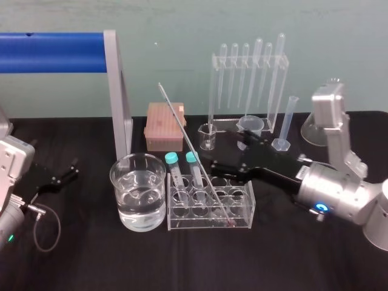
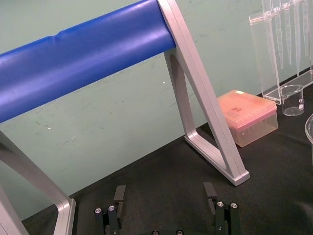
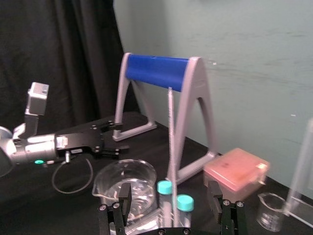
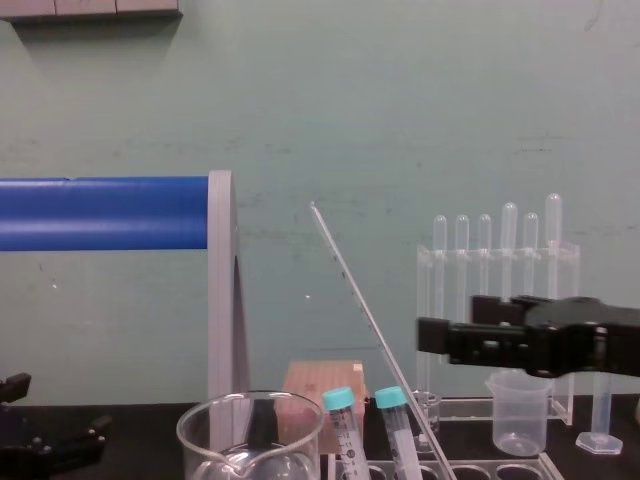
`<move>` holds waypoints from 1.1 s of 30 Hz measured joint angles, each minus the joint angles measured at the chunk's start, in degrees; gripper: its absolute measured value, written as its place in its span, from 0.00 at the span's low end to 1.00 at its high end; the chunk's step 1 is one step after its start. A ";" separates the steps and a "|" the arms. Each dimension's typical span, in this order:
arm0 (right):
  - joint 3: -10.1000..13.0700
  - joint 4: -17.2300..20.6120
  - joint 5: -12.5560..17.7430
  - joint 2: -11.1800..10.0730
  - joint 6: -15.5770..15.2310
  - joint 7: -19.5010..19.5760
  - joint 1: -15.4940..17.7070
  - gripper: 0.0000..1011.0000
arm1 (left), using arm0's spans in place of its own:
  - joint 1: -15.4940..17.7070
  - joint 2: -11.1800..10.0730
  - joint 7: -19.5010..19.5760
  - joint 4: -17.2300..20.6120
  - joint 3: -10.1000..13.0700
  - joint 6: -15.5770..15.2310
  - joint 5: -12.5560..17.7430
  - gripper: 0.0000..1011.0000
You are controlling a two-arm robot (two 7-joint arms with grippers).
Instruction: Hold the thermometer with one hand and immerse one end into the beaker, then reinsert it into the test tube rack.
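Right hand (image 1: 229, 154) spread, just behind rack (image 1: 242, 209), lined up on leaning thermometer (image 1: 188, 142), likely for pinch; beaker (image 1: 138, 159) beside rack. Left hand (image 1: 60, 176) spread, parked on table (image 1: 91, 260).

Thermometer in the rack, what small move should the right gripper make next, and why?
Probably ease the right gripper onward until its open fingers straddle the thermometer. The rod leans ungrasped in the test tube rack, just ahead of those fingers; the left gripper sits parked far left.
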State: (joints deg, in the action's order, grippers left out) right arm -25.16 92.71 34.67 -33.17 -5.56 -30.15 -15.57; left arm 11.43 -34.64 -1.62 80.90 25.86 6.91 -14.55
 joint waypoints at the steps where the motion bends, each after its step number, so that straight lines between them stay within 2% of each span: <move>1: -0.42 -0.46 -0.03 0.31 -0.25 -0.35 -0.70 0.99 | 0.00 0.00 0.00 0.00 0.00 0.00 0.00 1.00; 4: -1.59 -1.66 -0.45 1.18 -1.17 -0.89 -2.60 0.99 | 0.00 0.00 0.00 0.00 0.00 0.00 0.00 1.00; 5: -2.46 -2.82 -0.90 2.00 -2.08 -0.95 -4.12 0.99 | 0.00 0.00 0.00 0.00 0.00 0.00 0.00 1.00; 6: -2.46 -2.82 -0.90 2.00 -2.08 -0.95 -4.12 0.99 | 0.00 0.00 0.00 0.00 0.00 0.00 0.00 1.00; 7: -3.68 -4.53 -1.59 3.27 -3.29 -0.91 -6.18 0.99 | 0.00 0.00 0.00 0.00 0.00 0.00 0.00 1.00; 13: -5.70 -8.37 -3.40 6.32 -4.27 -0.44 -10.37 0.99 | 0.00 0.00 0.00 0.00 0.00 0.00 0.00 1.00; 22: -6.69 -10.93 -4.86 8.21 -3.57 -0.96 -13.50 0.99 | 0.00 0.00 0.00 0.00 0.00 0.00 0.00 1.00; 33: -7.36 -12.17 -5.82 8.84 -3.66 -1.32 -14.81 0.99 | 0.00 0.00 0.00 0.00 0.00 0.00 0.00 1.00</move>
State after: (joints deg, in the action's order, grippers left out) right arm -32.52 80.55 28.85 -24.34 -9.22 -31.47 -30.38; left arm 11.43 -34.65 -1.62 80.90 25.86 6.91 -14.55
